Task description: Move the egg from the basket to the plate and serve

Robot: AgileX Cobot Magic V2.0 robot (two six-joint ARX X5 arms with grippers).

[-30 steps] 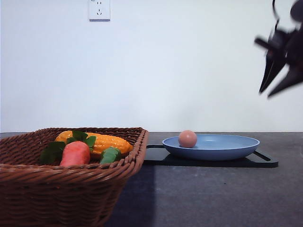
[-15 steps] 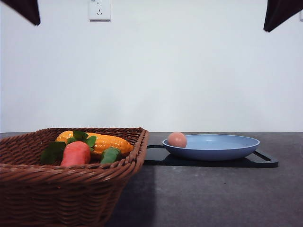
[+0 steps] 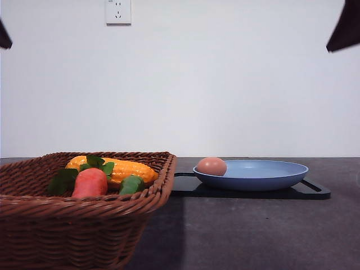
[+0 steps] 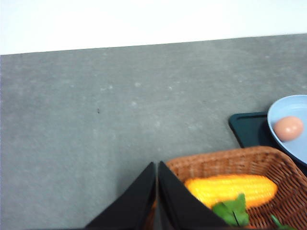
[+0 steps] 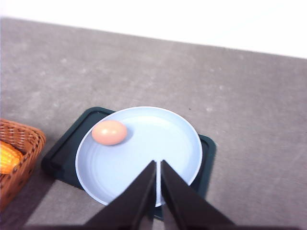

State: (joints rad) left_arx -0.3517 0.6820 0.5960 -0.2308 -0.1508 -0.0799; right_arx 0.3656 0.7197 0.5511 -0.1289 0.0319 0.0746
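Right end effector [image 5: 159, 165] closed, empty, high above egg [image 5: 109, 132] in plate [image 5: 158, 143].

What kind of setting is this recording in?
Probably a lab or test bench staged as a kitchen: a bare grey table, a plain white wall with a socket, and toy corn in the basket.

From my front camera the basket [image 3: 84, 214] is cut off at the left and bottom edges. Its near rim hides the lower part of the carrot [image 3: 90, 183] and corn [image 3: 121, 170]. The plate [image 3: 259, 175] rim hides the egg's [image 3: 211, 166] underside. In the left wrist view the plate runs off the frame.
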